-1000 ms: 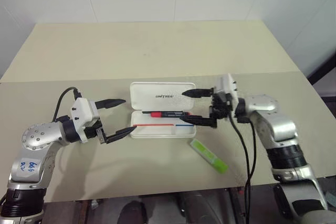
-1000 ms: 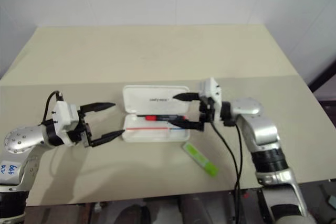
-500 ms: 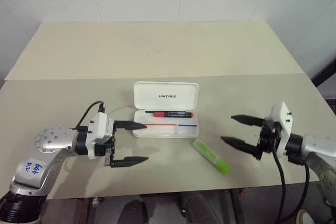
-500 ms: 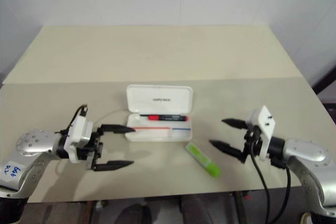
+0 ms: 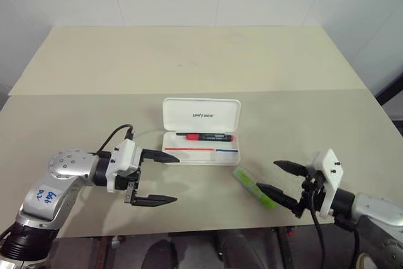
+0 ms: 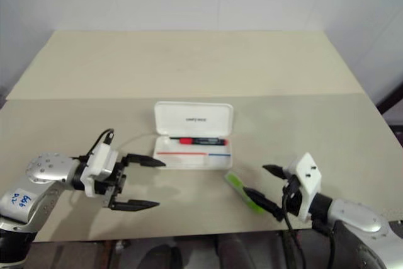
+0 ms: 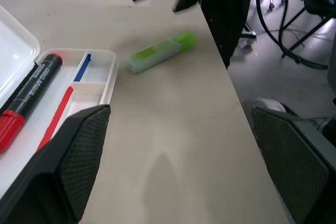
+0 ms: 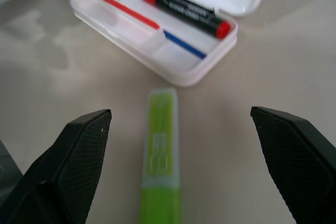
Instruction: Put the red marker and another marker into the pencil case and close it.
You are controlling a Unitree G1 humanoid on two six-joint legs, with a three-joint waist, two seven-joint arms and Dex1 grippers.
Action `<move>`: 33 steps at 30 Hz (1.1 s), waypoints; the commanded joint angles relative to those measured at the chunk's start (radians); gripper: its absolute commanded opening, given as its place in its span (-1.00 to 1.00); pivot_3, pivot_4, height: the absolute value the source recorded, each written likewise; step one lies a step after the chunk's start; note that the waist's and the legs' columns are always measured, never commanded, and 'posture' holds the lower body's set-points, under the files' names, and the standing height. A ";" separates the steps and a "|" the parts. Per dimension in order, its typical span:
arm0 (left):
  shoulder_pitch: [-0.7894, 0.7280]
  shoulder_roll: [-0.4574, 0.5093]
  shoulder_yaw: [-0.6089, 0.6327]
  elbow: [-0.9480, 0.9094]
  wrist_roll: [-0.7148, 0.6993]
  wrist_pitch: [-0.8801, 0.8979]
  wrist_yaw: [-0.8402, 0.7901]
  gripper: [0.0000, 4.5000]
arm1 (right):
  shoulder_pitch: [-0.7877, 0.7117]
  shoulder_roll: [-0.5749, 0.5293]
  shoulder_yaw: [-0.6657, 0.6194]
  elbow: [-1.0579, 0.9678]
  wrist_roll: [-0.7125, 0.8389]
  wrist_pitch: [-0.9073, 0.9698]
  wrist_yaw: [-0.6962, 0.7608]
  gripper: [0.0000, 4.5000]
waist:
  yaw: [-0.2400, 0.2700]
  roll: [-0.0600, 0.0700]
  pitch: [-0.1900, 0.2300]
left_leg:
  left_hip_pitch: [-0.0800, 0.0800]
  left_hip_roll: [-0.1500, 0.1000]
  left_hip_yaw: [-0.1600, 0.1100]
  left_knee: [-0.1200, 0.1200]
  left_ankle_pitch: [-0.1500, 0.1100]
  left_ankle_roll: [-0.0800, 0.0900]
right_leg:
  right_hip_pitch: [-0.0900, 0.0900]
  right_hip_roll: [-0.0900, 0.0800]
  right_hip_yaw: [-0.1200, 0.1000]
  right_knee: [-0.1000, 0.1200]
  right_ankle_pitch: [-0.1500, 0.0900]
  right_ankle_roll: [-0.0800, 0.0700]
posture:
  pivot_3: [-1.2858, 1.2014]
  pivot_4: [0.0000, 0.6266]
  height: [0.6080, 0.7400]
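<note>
Pencil case [image 5: 201,129], white hard plastic with rounded corners, is lying open near the middle of the beige worktop [image 5: 189,61], its hinged lid [image 5: 201,114] folded back and showing small dark "UNITREE" lettering. The red marker [image 5: 204,137], black-barrelled with a red cap, is resting lengthwise in the tray's rear compartment; white print is running along its barrel, too small to read. A thin red stick [image 5: 187,149] and a thin blue stick [image 5: 225,150] are lying end to end in the front compartments. Another marker [image 5: 254,187], a chunky lime-green highlighter with a brighter cap, is lying on the worktop just in front of the case's right corner, apart from it; faint lettering on its body cannot be read. The left claw [image 5: 157,177] is hovering left of the case, fingers spread wide and holding nothing. The right claw [image 5: 280,179] is sitting just right of the highlighter, aimed at it, likewise wide open and empty. Blue handwriting on the left arm is showing but cannot be made out.
</note>
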 commanded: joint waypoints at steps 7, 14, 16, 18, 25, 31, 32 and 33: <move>-0.043 -0.005 -0.007 0.021 0.003 -0.013 -0.018 1.00 | 0.064 0.043 0.186 -0.016 -0.138 -0.071 -0.084 0.99 | 0.001 -0.001 0.000 | 0.000 0.000 0.003 0.001 0.000 0.001 | 0.000 -0.001 0.002 -0.001 0.000 0.000 | 0.03 -0.52 1.00; -0.038 -0.003 -0.002 0.005 -0.002 -0.002 -0.011 1.00 | 0.045 0.053 0.243 0.044 -0.225 -0.129 -0.097 0.99 | 0.007 -0.001 -0.001 | 0.000 0.000 0.002 0.001 0.000 0.001 | 0.000 0.000 0.002 -0.001 0.000 0.000 | 0.03 -0.52 1.00; -0.038 -0.001 0.001 0.004 -0.003 -0.001 -0.010 1.00 | 0.039 0.060 0.250 0.065 -0.241 -0.141 -0.102 0.99 | 0.008 -0.001 -0.001 | 0.000 -0.001 0.003 0.001 0.000 0.001 | 0.000 0.000 0.002 -0.002 0.000 0.000 | 0.03 -0.52 1.00; -0.042 0.000 0.004 0.002 -0.004 0.002 -0.007 1.00 | 0.035 0.065 0.248 0.089 -0.247 -0.148 -0.099 0.99 | 0.009 -0.002 -0.001 | 0.000 -0.001 0.003 0.001 0.000 0.001 | 0.000 0.000 0.002 -0.002 0.000 0.000 | 0.03 -0.52 1.00; -0.054 0.000 0.011 0.016 0.008 -0.012 -0.001 1.00 | 0.054 0.042 0.219 0.140 -0.259 -0.183 -0.064 0.24 | 0.013 -0.007 -0.004 | 0.001 -0.001 0.003 0.002 0.000 0.002 | 0.000 -0.001 0.002 -0.002 0.000 0.000 | 0.03 -0.52 1.00; -0.070 -0.008 0.005 0.032 0.020 -0.030 0.000 1.00 | 0.012 0.032 0.223 0.154 -0.273 -0.185 -0.068 -0.51 | 0.015 -0.008 -0.005 | 0.000 -0.001 0.003 0.001 0.000 0.002 | 0.000 -0.001 0.001 -0.002 0.000 0.000 | 0.03 -0.52 1.00; -0.075 -0.011 0.003 0.037 0.023 -0.035 0.001 1.00 | 0.007 0.028 0.224 0.156 -0.277 -0.182 -0.069 -0.51 | 0.015 -0.008 -0.005 | 0.000 -0.001 0.003 0.001 0.000 0.002 | 0.000 -0.001 0.002 -0.002 0.000 0.000 | 0.03 -0.52 1.00; -0.080 -0.014 0.000 0.042 0.027 -0.039 0.001 1.00 | 0.004 0.023 0.223 0.159 -0.281 -0.182 -0.068 -0.51 | 0.015 -0.008 -0.005 | 0.001 -0.001 0.003 0.001 0.000 0.002 | 0.000 -0.001 0.002 -0.002 0.000 0.000 | 0.03 -0.52 1.00</move>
